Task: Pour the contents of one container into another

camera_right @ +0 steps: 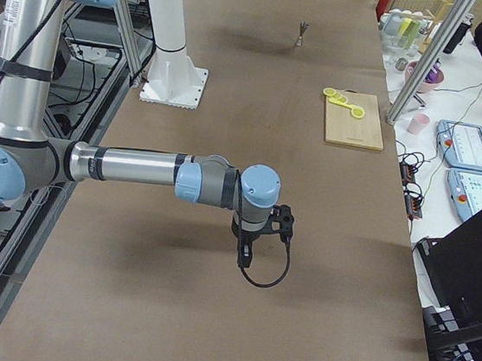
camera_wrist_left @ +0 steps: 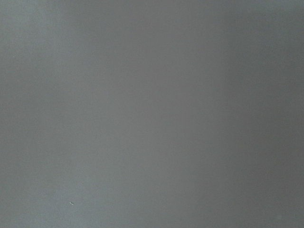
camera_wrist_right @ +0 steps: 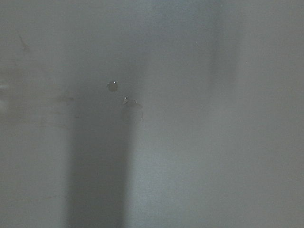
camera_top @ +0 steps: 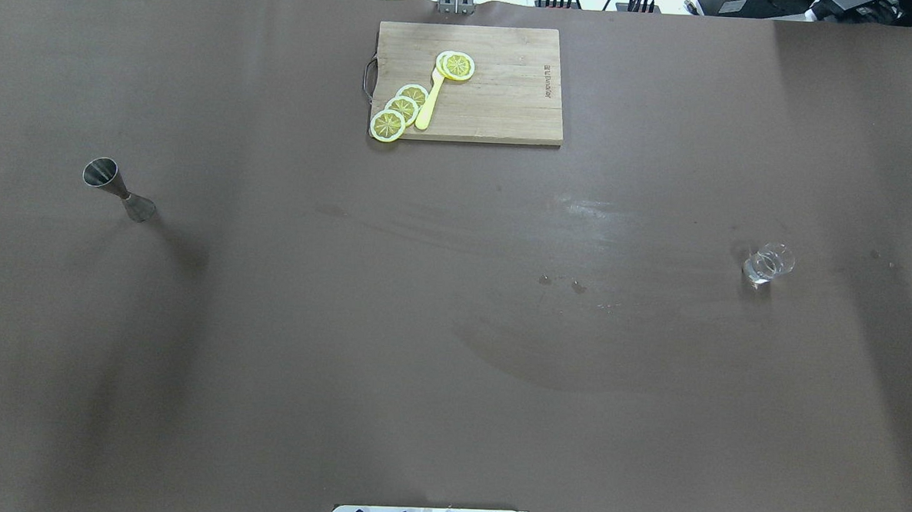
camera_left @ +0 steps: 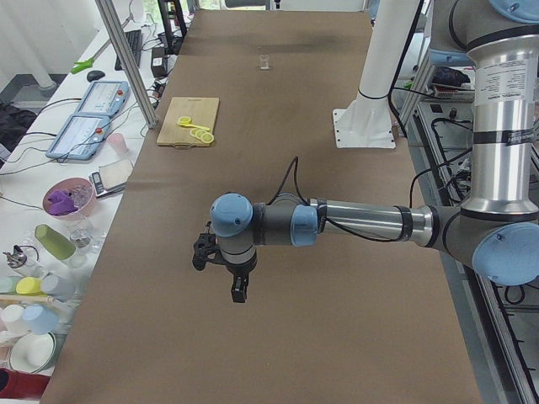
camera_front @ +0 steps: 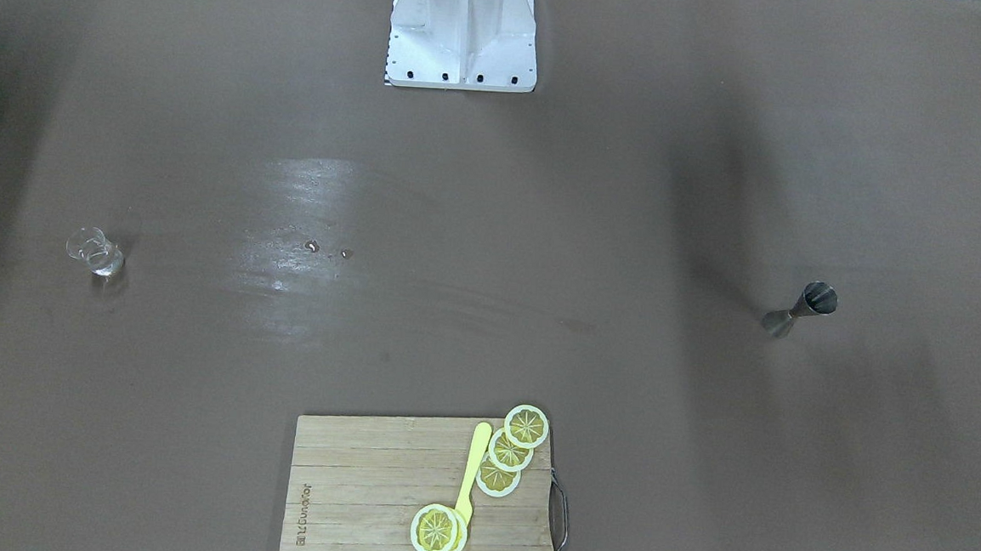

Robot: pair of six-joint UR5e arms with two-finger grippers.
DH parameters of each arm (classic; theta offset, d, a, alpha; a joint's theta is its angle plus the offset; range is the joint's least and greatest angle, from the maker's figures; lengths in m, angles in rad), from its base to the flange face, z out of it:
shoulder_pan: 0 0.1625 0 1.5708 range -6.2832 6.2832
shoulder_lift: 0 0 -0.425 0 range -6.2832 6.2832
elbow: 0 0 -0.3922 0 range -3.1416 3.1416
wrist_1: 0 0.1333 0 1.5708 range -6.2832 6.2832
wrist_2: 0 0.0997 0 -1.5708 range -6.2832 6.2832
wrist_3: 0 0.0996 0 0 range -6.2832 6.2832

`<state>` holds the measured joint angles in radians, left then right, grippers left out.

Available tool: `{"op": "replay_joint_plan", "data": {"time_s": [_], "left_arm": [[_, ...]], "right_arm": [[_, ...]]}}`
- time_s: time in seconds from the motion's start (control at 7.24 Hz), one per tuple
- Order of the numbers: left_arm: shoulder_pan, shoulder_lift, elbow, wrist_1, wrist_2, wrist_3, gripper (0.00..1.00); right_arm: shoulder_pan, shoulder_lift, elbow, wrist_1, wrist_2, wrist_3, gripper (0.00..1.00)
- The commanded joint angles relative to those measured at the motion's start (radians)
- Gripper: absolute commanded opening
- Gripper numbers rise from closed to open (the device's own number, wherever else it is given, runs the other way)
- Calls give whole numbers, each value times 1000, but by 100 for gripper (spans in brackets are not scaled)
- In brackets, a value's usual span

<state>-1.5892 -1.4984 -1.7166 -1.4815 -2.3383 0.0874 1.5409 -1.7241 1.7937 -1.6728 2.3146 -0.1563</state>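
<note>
Pour not begun | jigger (camera_top: 119,188) mid-left, glass (camera_top: 767,263) mid-right, neither grasped | left gripper (camera_left: 240,292), right gripper (camera_right: 243,256): claw state cannot be told

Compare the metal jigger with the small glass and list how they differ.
The jigger is opaque grey metal; the glass is clear. The jigger is a double cone pinched at the waist; the glass is short and squat. The jigger stands on the robot's left side, the glass on its right. Both stand upright on the table, neither held.
</note>
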Motion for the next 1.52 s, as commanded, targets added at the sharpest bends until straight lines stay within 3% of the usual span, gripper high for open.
{"op": "replay_joint_plan", "data": {"time_s": [0.0, 1.38], "left_arm": [[2, -5, 12, -2, -7, 0, 98], [0, -3, -3, 1, -9, 2, 98]], "right_arm": [[-1, 1, -2, 1, -26, 3, 100], [-1, 0, 1, -1, -12, 14, 100]]}}
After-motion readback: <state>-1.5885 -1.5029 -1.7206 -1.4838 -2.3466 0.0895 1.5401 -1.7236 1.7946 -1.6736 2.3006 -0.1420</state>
